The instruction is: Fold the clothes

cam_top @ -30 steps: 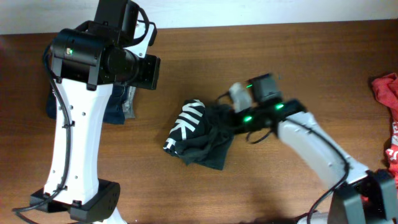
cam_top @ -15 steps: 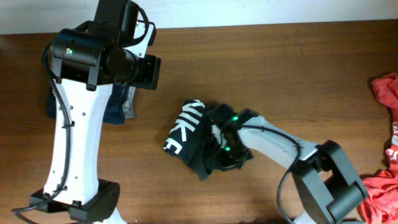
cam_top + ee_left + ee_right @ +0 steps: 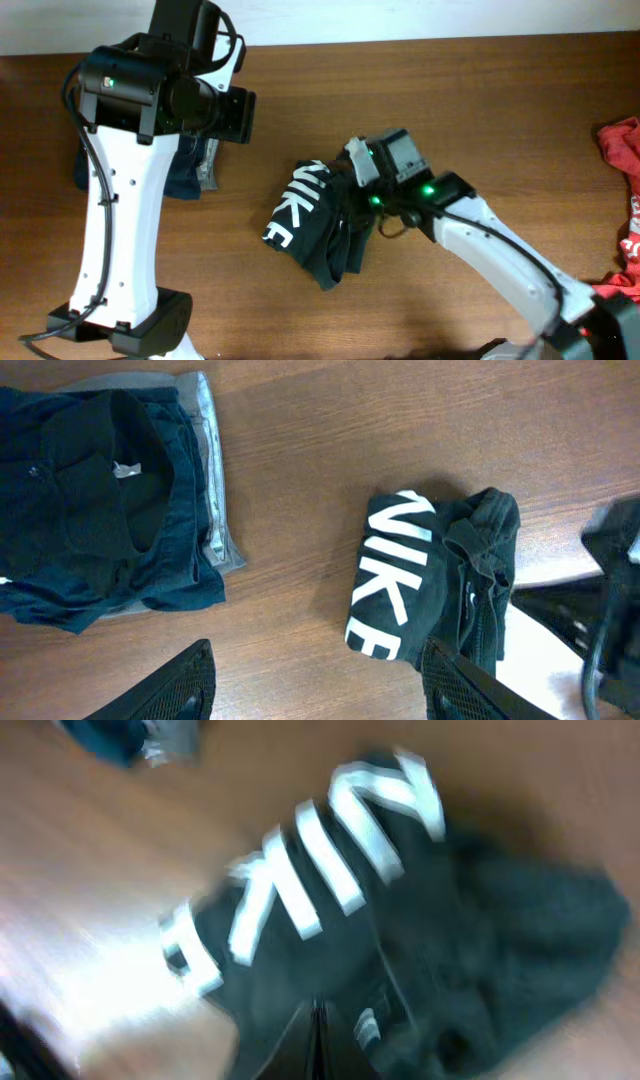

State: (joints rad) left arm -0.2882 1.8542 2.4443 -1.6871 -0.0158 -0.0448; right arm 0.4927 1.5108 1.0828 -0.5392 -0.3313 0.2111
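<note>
Brown wooden table (image 3: 500,110); bunched black garment (image 3: 312,228) centrally; pale wall (image 3: 400,18) beyond.

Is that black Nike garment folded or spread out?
Loosely folded: the garment is a compact bundle, crumpled along one side.

free: bare table (image 3: 500,110) between black garment (image 3: 305,225) and red clothes (image 3: 622,145) | obstacle: folded stack (image 3: 100,510) at left edge

black shirt (image 3: 315,228) (white lettering), brown table (image 3: 480,110)
</note>
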